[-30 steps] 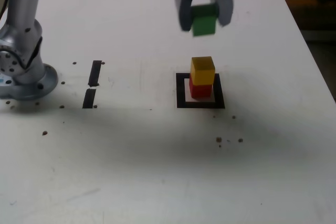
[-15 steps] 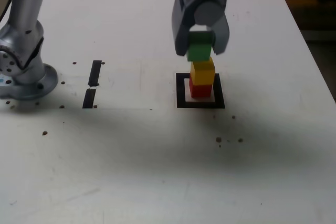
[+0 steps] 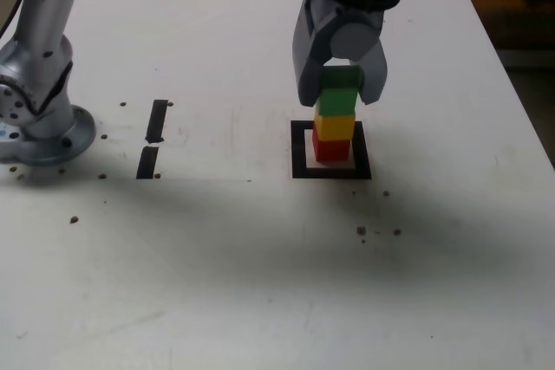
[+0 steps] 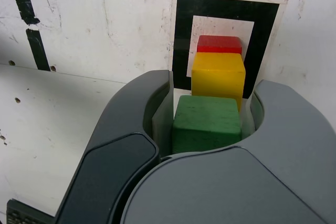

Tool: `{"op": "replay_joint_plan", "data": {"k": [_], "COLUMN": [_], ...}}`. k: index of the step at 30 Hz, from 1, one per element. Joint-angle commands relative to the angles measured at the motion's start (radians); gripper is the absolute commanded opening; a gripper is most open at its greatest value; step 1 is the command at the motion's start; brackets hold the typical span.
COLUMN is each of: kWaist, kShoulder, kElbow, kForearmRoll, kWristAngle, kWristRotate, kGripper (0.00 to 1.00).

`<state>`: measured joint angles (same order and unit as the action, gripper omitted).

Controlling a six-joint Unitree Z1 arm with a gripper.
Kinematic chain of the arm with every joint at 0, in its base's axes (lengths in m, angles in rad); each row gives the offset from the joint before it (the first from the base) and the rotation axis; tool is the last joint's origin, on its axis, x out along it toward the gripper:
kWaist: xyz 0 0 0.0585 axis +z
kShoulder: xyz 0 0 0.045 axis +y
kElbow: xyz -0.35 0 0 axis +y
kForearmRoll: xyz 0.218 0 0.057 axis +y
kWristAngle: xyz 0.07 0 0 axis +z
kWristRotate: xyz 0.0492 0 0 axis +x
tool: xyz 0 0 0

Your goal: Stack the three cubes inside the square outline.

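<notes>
Red cube [image 3: 331,147] sits inside square outline [image 3: 298,152], likely as base to keep the stack in bounds; yellow cube [image 3: 336,127] rests on it as the second layer. Gripper [image 3: 344,93] has green cube [image 3: 337,93] pinched by its sides, underside free, presumably so it can be set down flat as the top layer. Held over the yellow one, looks roughly lined up in the exterior view; can't tell if they touch or a small gap remains. Arm comes in from above, probably to avoid knocking the lower two. Relative to jaws: green is between them, one jaw on each flank, top face showing in the wrist view, slight tilt possible. Yellow and red are outside the grip, beyond the fingertips. Two of three placed, so near the end. Next move likely a small lowering, then release; letting go off-centre could tip the stack.
</notes>
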<state>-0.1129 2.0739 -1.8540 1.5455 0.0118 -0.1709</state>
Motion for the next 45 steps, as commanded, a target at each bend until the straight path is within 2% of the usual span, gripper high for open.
{"op": "replay_joint_plan", "data": {"k": [1,12,25,28,33,37,41,45], "kWaist": [0.001,0.014,0.029,0.029,0.032,0.033,0.033,0.033], "kShoulder": [-0.009,-0.011,-0.005,-0.002,0.0,0.003,0.005,-0.007], "kElbow": [-0.001,0.016,0.032,0.031,0.032,0.037,0.034,0.03], "kForearmRoll": [0.001,-0.005,-0.027,-0.028,-0.027,-0.028,-0.027,-0.016], "kWristAngle": [-0.004,0.003,0.006,0.01,0.017,0.017,0.014,0.015], "kWristRotate": [0.002,0.011,0.024,0.024,0.028,0.03,0.029,0.027], "kGripper": [0.17,0.18,0.26,0.38,0.68,0.86,0.97,1.0]}}
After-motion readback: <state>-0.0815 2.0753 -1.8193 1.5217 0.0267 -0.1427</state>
